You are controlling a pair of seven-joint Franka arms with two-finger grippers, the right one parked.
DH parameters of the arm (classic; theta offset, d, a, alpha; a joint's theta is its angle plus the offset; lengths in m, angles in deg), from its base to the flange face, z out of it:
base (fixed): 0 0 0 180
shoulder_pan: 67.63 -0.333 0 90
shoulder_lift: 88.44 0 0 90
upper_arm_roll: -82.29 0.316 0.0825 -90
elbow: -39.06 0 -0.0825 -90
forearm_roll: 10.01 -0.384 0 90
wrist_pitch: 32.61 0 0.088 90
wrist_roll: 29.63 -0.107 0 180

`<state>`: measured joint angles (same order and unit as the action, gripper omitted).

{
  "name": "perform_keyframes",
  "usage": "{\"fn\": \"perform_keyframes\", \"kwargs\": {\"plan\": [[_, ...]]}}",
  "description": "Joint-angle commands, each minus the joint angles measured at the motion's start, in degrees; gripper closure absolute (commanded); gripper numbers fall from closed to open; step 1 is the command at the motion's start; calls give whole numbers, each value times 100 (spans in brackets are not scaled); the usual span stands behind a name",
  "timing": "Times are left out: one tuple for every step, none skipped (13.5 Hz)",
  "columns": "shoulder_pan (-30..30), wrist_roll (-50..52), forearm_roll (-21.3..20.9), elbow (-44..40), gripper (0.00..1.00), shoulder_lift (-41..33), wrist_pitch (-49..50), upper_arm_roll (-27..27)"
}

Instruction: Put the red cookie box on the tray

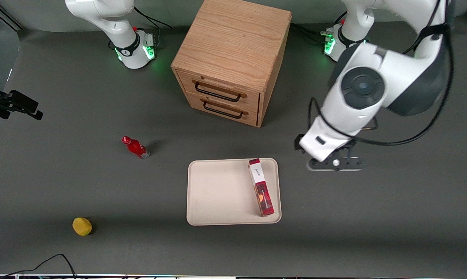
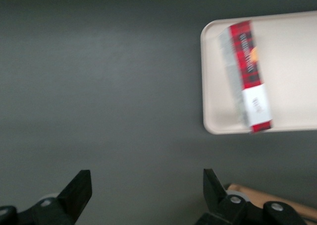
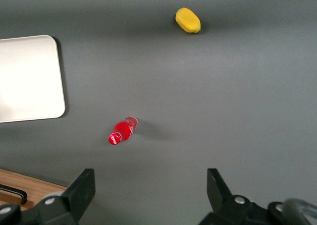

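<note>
**Red cookie box lying on the tray, gripper spread and empty beside it**

A dark grey table [image 1: 63,186] seen from the front. Near the table's front edge, toward the parked arm's end, sits a small yellow fruit [image 1: 82,226]. Farther from the front camera lies a small red bottle [image 1: 136,147], on its side and alone. At the middle of the table's back edge is a wooden two-drawer cabinet [image 1: 233,58], both drawers closed, black handles facing forward.

In front of the cabinet lies the tray [image 1: 218,193], cream-white with rounded corners. The red cookie box [image 1: 261,187] rests on it along the short rim nearest the working arm, running lengthwise from the tray's back rim to its front rim, white-label end toward the cabinet.

Just off that tray rim, apart from tray and box, hangs the gripper [image 1: 335,164] above bare table. Its fingers [image 2: 79,190] are spread wide with nothing between them
</note>
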<state>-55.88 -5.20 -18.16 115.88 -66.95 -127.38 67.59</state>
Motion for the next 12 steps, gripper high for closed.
{"fn": "perform_keyframes", "kwargs": {"plan": [[-60, -1033, 490, 1341, 0, -1100, -129, 860], [-60, -1376, 499, 1519, 0, -1312, -94, 1133], [-60, -1658, 508, 1747, 0, -1549, -94, 1458], [-60, -1957, 560, 1914, 0, -1734, -94, 1809], [-60, -2360, 674, 1994, 0, -1866, -16, 2161], [-60, -2642, 710, 2012, 0, -1937, 116, 2460], [-51, -2715, 693, 2012, 0, -1999, 186, 2663], [-51, -2785, 597, 2012, 0, -2034, 187, 2787], [-60, -3151, 518, 2004, 0, -2035, 178, 2962], [-51, -3703, 508, 1995, 0, -2052, 187, 3147], [-42, -3874, 508, 1969, 0, -2130, 213, 3201], [-16, -3858, 517, 1951, 0, -2253, 361, 3201]]}}
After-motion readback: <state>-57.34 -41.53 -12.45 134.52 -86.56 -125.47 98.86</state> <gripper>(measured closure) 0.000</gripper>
